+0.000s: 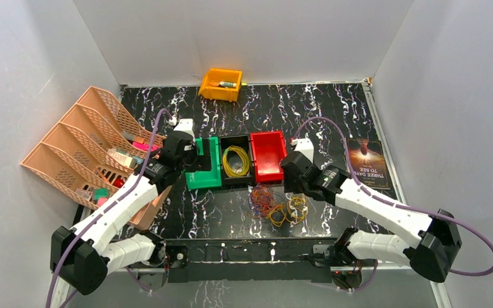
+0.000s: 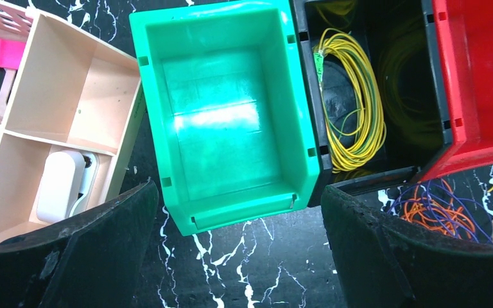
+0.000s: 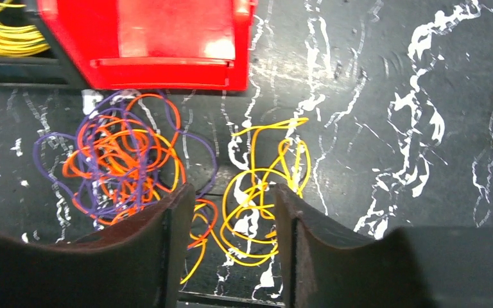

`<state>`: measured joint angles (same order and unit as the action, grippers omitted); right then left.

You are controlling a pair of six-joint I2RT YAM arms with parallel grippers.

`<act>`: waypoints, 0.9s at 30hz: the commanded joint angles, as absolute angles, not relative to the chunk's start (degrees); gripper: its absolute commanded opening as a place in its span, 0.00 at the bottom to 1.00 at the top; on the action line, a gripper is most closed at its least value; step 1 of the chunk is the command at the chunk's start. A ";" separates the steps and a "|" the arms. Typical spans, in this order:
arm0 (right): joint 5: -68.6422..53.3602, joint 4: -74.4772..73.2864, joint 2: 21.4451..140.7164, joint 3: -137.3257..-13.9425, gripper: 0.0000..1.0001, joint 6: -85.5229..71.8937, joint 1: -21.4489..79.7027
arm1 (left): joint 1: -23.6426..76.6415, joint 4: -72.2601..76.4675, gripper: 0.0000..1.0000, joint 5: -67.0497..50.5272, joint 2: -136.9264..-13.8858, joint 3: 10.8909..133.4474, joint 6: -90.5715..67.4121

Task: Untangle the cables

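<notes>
A tangle of orange and purple cables (image 3: 115, 160) lies on the black table in front of the red bin (image 3: 160, 38), joined to a bunch of yellow cable loops (image 3: 263, 192). The same tangle shows in the top view (image 1: 276, 204). A coiled yellow cable (image 2: 353, 102) lies in the black bin (image 1: 236, 160). My right gripper (image 3: 231, 212) is open above the yellow loops, which lie between its fingers, and holds nothing. My left gripper (image 2: 241, 250) is wide open and empty over the green bin (image 2: 224, 109).
A peach file rack (image 1: 83, 147) with small items stands at the left. An orange bin (image 1: 221, 83) sits at the back wall. A book (image 1: 367, 162) lies at the right. A beige box (image 2: 58, 128) sits left of the green bin.
</notes>
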<state>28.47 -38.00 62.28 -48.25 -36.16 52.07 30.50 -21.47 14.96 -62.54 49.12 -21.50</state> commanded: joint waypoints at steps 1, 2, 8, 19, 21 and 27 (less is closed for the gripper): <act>30.16 -41.37 63.88 -50.08 0.52 -37.87 48.97 | 30.33 -21.79 0.98 13.93 -60.50 49.35 -22.06; 28.24 -40.57 64.33 -49.63 0.51 -37.18 47.78 | 30.32 -21.80 0.98 13.77 -60.66 49.31 -22.18; 22.40 -39.12 65.84 -47.73 0.46 -34.35 41.97 | 30.40 -21.71 0.98 12.69 -61.71 49.28 -23.17; 15.61 -36.74 68.57 -44.34 0.33 -32.93 37.69 | 30.34 -21.05 0.98 10.99 -61.50 49.53 -23.60; 16.02 -37.20 68.05 -44.74 0.24 -33.20 37.49 | 30.36 -20.88 0.98 11.07 -60.69 49.11 -23.64; 19.41 -41.02 64.16 -48.51 0.02 -32.41 37.50 | 30.40 -19.14 0.98 9.18 -58.98 48.03 -24.13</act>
<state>16.91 -38.85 67.53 -44.47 -32.88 37.82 30.50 -21.12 11.27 -61.73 49.10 -23.46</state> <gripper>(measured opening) 0.075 0.983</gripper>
